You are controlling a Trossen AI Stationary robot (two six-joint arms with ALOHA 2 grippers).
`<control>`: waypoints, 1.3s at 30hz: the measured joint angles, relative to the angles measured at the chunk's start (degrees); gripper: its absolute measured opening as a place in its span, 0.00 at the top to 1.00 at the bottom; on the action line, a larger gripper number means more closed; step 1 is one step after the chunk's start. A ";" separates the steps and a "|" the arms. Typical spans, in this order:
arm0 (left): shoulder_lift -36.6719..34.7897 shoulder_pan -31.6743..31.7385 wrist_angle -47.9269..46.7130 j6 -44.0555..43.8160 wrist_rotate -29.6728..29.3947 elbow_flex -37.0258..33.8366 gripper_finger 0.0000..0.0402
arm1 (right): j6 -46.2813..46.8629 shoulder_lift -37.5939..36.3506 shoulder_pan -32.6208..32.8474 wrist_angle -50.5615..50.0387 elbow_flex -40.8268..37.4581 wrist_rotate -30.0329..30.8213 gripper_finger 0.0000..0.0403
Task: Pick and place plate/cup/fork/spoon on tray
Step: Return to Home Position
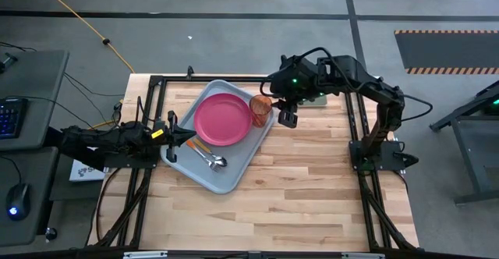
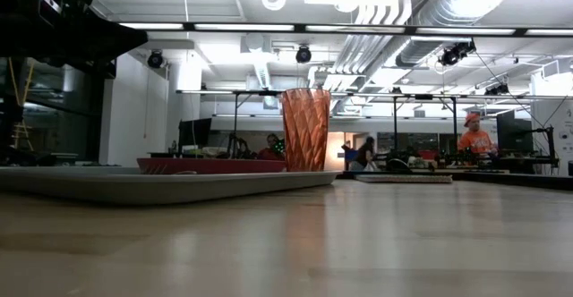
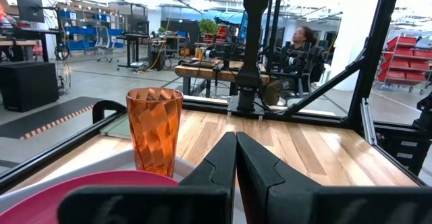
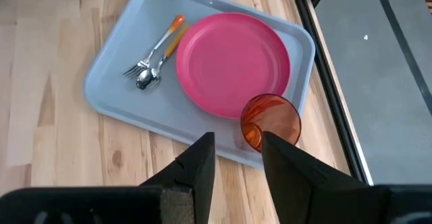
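My right hand point(image 4: 237, 158) hangs above the bench point(image 1: 312, 204), just off the tray's point(image 4: 128, 109) corner, its fingers point(image 4: 200, 158) set a narrow way apart and holding nothing. From my right wrist I look down past them onto the cup point(image 4: 271, 121), which stands upright on the tray at the corner nearest me, just beside the plate's point(image 4: 233, 62) rim; whether cup and plate actually touch I cannot quite tell. In the high view my right hand point(image 1: 288, 118) sits close beside the cup point(image 1: 261, 108) but clear of it.

The plate point(image 1: 223, 118) lies flat on the tray point(image 1: 226, 179) and fills the half of it nearer the cup. Beyond the plate, on the tray's other half, the fork point(image 4: 152, 50) and the spoon point(image 4: 154, 71) lie side by side, touching, their metal ends together and their orange handles pointing toward the plate's edge.

My left hand point(image 1: 173, 132) waits at the tray's far long side, near the fork and spoon handles, with its fingers pressed together and nothing between them. From my left wrist I see the cup point(image 3: 154, 131) across the plate's point(image 3: 101, 190) rim.

From bench height the cup point(image 2: 305, 129) rises above the tray's point(image 2: 134, 185) low rim, with the plate point(image 2: 206, 165) to its left and a person in orange point(image 2: 473, 136) far off in the room.
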 joint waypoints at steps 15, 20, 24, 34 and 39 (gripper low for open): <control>-0.01 0.01 0.00 -0.01 0.00 0.00 0.99 | -0.02 -2.01 4.41 -0.25 -0.04 3.30 0.72; 0.02 -0.01 0.02 -0.03 0.00 0.00 0.99 | -0.27 -4.29 5.31 2.11 -3.61 4.38 0.72; 0.00 0.00 0.01 -0.03 -0.01 0.01 0.99 | -0.48 -11.51 5.31 10.59 -18.54 4.42 0.72; 0.01 0.02 0.00 0.00 0.00 0.01 0.99 | 1.37 -41.48 1.41 47.12 -64.19 3.61 0.72; 0.00 0.02 0.00 0.04 -0.01 0.01 0.99 | 5.24 -52.75 -0.46 55.19 -76.06 1.58 0.72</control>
